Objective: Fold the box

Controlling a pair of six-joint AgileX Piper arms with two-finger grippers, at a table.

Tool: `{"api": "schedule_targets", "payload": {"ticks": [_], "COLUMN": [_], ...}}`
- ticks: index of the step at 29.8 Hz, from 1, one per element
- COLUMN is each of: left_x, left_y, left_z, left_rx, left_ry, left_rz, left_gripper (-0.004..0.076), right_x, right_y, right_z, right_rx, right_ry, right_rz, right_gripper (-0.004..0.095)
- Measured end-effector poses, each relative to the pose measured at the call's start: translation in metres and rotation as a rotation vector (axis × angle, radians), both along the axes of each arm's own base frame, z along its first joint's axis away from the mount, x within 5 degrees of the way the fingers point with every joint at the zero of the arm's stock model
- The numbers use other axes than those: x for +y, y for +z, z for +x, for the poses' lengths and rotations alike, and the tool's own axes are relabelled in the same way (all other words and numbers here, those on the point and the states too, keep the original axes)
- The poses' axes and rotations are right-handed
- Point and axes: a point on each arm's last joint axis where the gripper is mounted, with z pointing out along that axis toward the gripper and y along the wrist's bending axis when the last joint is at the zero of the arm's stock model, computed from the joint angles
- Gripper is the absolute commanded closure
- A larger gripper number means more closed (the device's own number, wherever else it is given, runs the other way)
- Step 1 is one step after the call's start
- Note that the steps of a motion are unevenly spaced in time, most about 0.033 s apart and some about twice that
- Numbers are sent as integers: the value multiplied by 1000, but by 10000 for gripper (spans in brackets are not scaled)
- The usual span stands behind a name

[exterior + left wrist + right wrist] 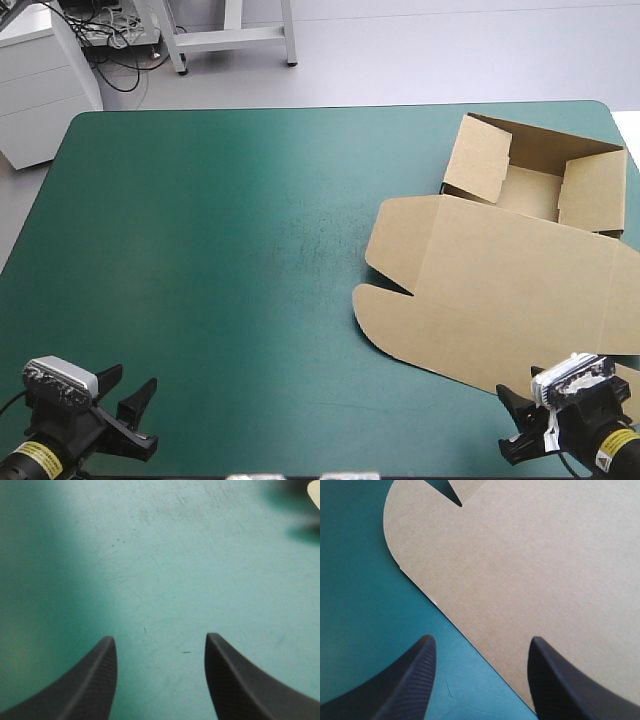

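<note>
Left jaws: we see the left gripper (131, 388) with its black fingers (90, 680) well apart, holding nothing, above bare teal-green cover (165, 555) at the table's (220, 250) near left corner.
Right jaws: the right gripper (480, 642) stands equally wide and empty at the near right corner, one finger over the lid (530, 565), the other over the cover. It does not touch the board.
Box: the box (540, 185) sits along the table's right edge, with walls raised near the far right corner and its lid flat toward the near edge.
Edges: the lid's slanting near edge runs between the right fingers, and its rounded flaps point toward the table's middle.
Open room: the cover shows unbroken from the left edge to those flaps.
</note>
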Motion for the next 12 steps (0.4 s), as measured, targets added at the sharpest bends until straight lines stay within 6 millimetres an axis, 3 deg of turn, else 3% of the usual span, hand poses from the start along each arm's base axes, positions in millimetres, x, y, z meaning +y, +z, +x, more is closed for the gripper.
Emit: {"api": "schedule_targets", "payload": {"ticks": [12], "left_x": [0], "left_y": [1], "left_z": [0], "left_rx": [-10], "left_ry": [-1], "left_rz": [-5], "left_gripper": [345], "right_x": [0], "right_y": [0], "right_z": [0], "right_rx": [-1], "right_ry": [0], "right_rz": [1], "right_gripper": [404]}}
